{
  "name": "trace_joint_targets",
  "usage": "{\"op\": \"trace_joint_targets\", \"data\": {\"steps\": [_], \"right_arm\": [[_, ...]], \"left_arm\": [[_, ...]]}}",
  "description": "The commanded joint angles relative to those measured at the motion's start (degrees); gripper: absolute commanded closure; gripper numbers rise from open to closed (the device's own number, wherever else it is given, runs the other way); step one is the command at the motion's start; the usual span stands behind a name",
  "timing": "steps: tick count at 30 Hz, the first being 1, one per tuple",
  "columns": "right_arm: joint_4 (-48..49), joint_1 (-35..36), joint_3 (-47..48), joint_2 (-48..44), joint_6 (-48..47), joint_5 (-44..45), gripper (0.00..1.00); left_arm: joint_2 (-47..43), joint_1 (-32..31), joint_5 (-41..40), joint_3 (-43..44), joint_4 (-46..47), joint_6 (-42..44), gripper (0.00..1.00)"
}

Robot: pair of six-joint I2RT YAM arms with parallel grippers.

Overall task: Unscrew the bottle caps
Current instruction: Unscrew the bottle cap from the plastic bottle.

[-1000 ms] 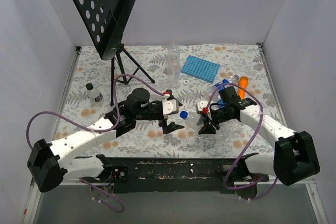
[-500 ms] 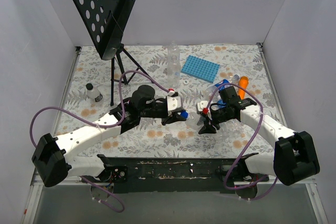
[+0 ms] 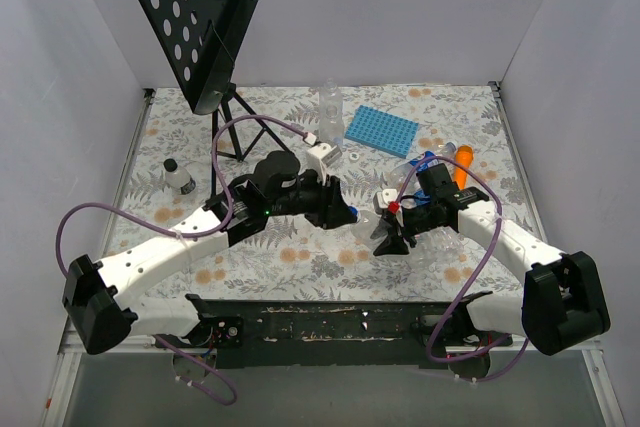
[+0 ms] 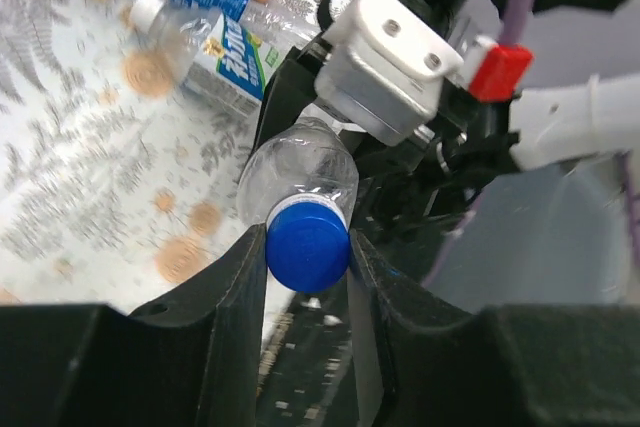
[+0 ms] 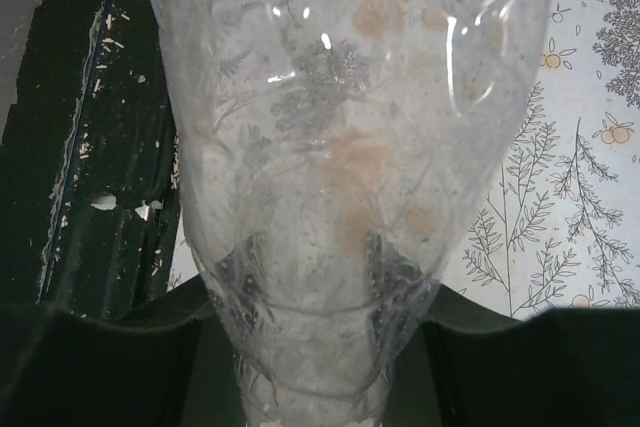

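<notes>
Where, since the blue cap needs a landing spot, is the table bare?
Bare floral tablecloth at the front, between the left arm and right arm, and in the far right corner behind the blue ridged tray. Crowded: labelled clear plastic bottles and orange stick by the right arm.

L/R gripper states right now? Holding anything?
Left gripper: closed on the blue cap of the bottle.
Right gripper: closed around the clear bottle, holding its body.

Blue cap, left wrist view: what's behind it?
Its clear bottle, reaching back into the right gripper. Left gripper clamps the blue cap. Bottle's base is hidden behind the right gripper's body.
</notes>
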Motion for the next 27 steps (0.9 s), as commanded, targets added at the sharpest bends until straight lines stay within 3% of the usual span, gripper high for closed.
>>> {"op": "trace_joint_targets", "data": {"steps": [1, 4, 15, 21, 25, 27], "right_arm": [[-0.3, 0.2, 0.6, -0.2, -2.2, 2.5, 0.94], [-0.3, 0.2, 0.5, 0.1, -2.2, 2.7, 0.94], [-0.1, 0.2, 0.3, 0.3, -2.0, 3.1, 0.94], [-0.1, 0.2, 0.4, 0.2, -2.0, 3.1, 0.94], [-0.1, 0.2, 0.4, 0.1, -2.0, 3.1, 0.94], [-0.2, 0.2, 0.4, 0.0, -2.1, 3.1, 0.94]], "left_arm": [[-0.2, 0.6, -7.3, 6.7, -3.1, -30.6, 1.00], [2.4, -0.2, -8.3, 8.5, -5.7, -33.3, 1.00], [3.3, -0.4, -10.8, 9.0, -6.8, -30.8, 1.00], [1.0, -0.3, -11.2, 7.1, -4.9, -28.7, 0.38], [-1.4, -0.1, -13.4, 7.0, -5.2, -25.6, 0.09], [-2.6, 0.3, -13.6, 6.4, -5.2, -23.0, 0.02]]}}
